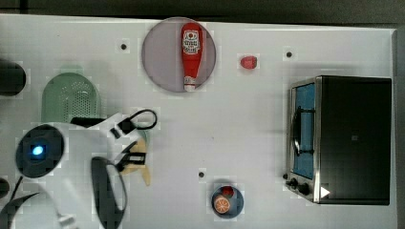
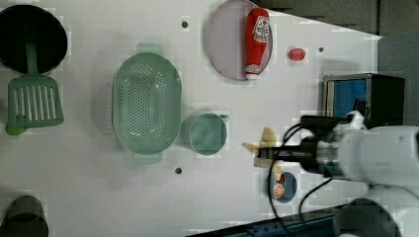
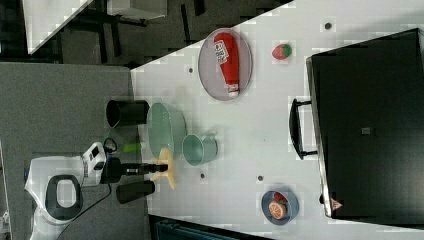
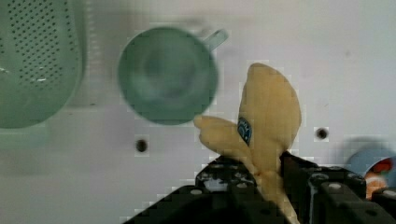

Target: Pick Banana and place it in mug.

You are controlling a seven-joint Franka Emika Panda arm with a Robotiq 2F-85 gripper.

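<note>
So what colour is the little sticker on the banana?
Blue, on the pale yellow banana; the wrist view shows it best.

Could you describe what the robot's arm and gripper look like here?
The arm has glossy white rounded shells with dark grey joint bands, and a joint cap glows blue. Black cables loop near the wrist. The gripper is black with visible screws.

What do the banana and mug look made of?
Banana: matte pale tan, soft-edged lobes, small blue sticker; looks like a plush or foam toy, can't tell which. Mug: green, smooth, slightly see-through wall with a moulded handle; probably plastic. The gripper holds the banana.
</note>
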